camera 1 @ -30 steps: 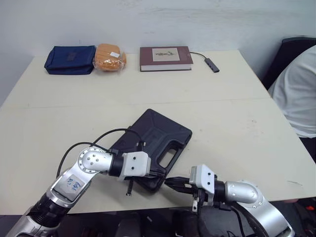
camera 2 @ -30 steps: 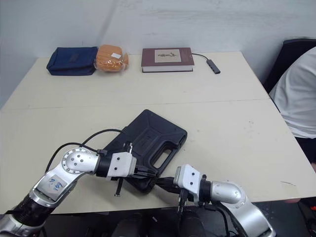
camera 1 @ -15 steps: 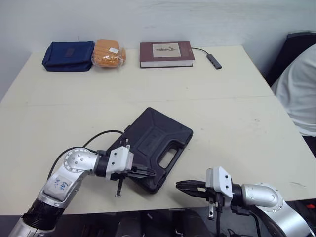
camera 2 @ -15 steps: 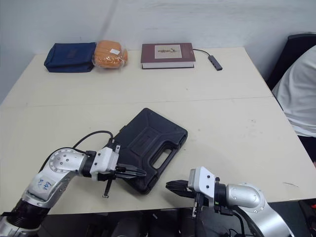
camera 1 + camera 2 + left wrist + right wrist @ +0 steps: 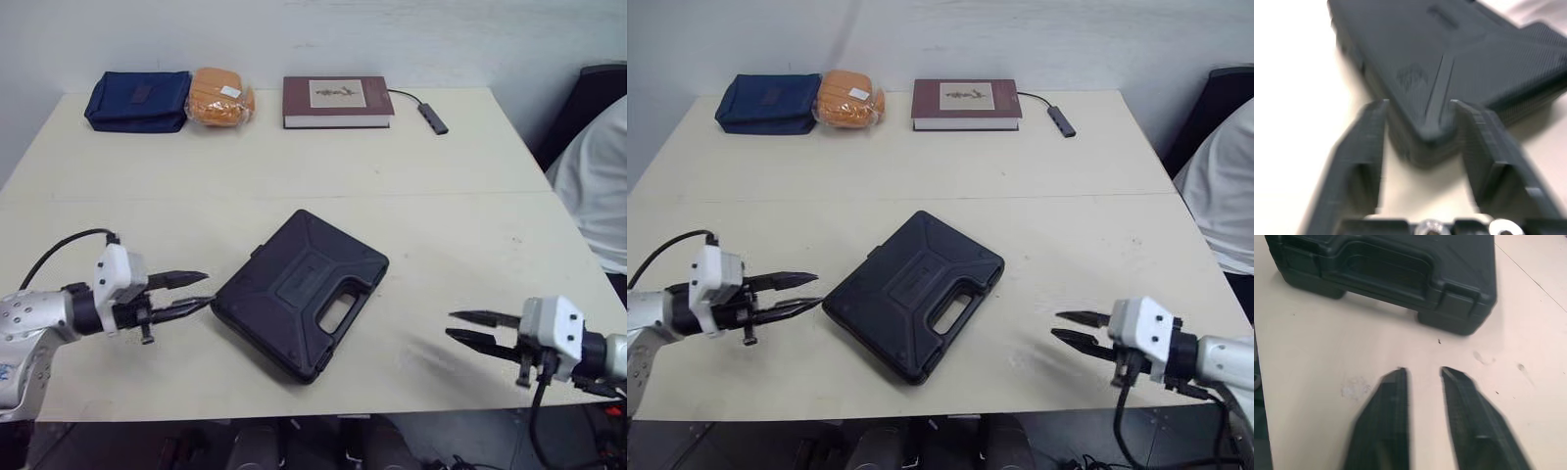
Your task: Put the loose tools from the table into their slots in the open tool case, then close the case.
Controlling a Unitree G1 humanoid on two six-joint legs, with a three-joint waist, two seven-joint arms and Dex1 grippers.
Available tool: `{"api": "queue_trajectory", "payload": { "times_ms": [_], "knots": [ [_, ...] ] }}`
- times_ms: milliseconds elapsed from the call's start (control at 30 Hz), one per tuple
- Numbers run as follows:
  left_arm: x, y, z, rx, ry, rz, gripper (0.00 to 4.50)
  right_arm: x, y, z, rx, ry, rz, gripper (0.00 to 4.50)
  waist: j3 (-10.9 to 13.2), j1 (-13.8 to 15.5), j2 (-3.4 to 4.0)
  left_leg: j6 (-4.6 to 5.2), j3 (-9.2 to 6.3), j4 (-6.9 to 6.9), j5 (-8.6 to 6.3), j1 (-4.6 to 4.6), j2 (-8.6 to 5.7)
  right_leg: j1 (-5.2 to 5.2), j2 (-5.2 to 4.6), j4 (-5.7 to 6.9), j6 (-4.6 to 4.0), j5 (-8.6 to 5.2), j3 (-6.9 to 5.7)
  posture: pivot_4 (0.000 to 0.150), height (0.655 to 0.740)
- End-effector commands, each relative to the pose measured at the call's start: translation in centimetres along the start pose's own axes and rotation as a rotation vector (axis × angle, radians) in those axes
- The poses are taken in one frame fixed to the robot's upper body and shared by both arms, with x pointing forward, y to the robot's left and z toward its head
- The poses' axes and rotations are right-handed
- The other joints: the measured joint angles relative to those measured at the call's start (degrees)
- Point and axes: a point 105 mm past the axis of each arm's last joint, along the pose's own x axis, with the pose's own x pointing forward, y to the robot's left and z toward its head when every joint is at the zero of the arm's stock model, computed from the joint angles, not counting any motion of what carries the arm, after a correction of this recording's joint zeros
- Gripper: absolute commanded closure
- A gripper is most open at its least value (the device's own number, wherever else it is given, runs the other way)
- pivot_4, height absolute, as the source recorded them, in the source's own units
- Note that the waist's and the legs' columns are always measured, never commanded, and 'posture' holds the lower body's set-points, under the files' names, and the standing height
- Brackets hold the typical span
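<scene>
Black tool case (image 5: 302, 292) lies flat & shut, mid-table (image 5: 441, 225) near the front edge; no loose tools seen around it. A sec ago both grippers were at its front edge. Now L gripper (image 5: 201, 290) has backed off to just beside its left corner, and R gripper (image 5: 453, 325) is well apart on the right. Both jaws spread, empty. Looks done, I'd say.

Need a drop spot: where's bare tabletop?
Widest bare stretch: the band between the closed black plastic tool case and the back row of dark blue fabric pouch, orange wrapped packet and maroon hardcover book. Also free: between case and right hand. Crowded: back edge.
</scene>
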Motion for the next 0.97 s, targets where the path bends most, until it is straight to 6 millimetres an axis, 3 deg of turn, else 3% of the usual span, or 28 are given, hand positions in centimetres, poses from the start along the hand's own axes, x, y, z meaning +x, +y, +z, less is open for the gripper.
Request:
{"api": "queue_trajectory", "payload": {
  "times_ms": [33, 67, 133, 267, 367, 767, 967],
  "knots": [
    [-3.8, 1.8, -0.9, 0.026, 0.076, 0.192, 0.53, -2.3, -3.1, 0.7, -0.082, 0.026, -0.080, 1.06, 0.1, -0.1, -0.04, 0.00, 0.00, 0.00, 0.00, 0.00, 0.01, -0.01, 0.00, 0.01, 0.00, 0.00, 0.00, 0.150, 0.7400],
    [-4.8, 2.2, -1.5, 0.049, 0.110, 0.247, 0.01, -2.7, -3.9, 0.6, -0.095, 0.034, -0.101, 0.35, 0.1, 0.0, -0.09, -0.02, -0.03, -0.01, 0.02, 0.00, 0.01, -0.01, 0.00, 0.02, -0.02, -0.01, -0.04, 0.150, 0.7400],
    [-6.0, 2.7, -2.4, 0.091, 0.176, 0.301, 0.00, -3.2, -4.8, 0.6, -0.119, 0.047, -0.119, 0.01, 0.2, 0.0, -0.02, -0.07, -0.04, 0.00, 0.02, 0.01, 0.05, -0.02, 0.01, 0.03, -0.07, -0.03, -0.06, 0.150, 0.7400],
    [-9.0, 3.4, -4.1, 0.043, 0.219, 0.412, 0.00, -4.9, -6.7, -0.7, -0.191, 0.127, -0.134, 0.01, 0.2, 0.2, 0.04, -0.10, -0.02, -0.04, -0.02, 0.01, 0.05, -0.06, -0.01, 0.02, -0.13, -0.07, -0.04, 0.150, 0.7400],
    [-10.1, 3.7, -5.0, 0.000, 0.212, 0.477, 0.00, -5.5, -8.2, -0.9, -0.212, 0.128, -0.191, 0.01, 0.3, 0.1, 0.06, -0.08, 0.03, -0.06, -0.04, -0.02, 0.04, -0.10, -0.03, 0.00, -0.13, -0.07, -0.03, 0.150, 0.7400],
    [-8.8, 3.4, -5.6, -0.018, 0.201, 0.445, 0.00, -3.2, -8.0, -0.7, -0.211, 0.068, -0.178, 0.01, 0.3, -1.0, 0.09, -0.13, 0.06, -0.01, 0.00, 0.00, 0.06, -0.11, -0.03, 0.21, -0.10, -0.06, -0.02, 0.150, 0.7400],
    [-8.0, 3.5, -5.4, 0.007, 0.187, 0.439, 0.00, -3.0, -8.0, -0.7, -0.202, 0.056, -0.180, 0.01, 0.3, -1.3, 0.09, -0.17, 0.11, 0.00, 0.04, 0.07, 0.06, -0.11, -0.03, 0.35, -0.10, -0.05, 0.04, 0.150, 0.7400]
  ]
}}
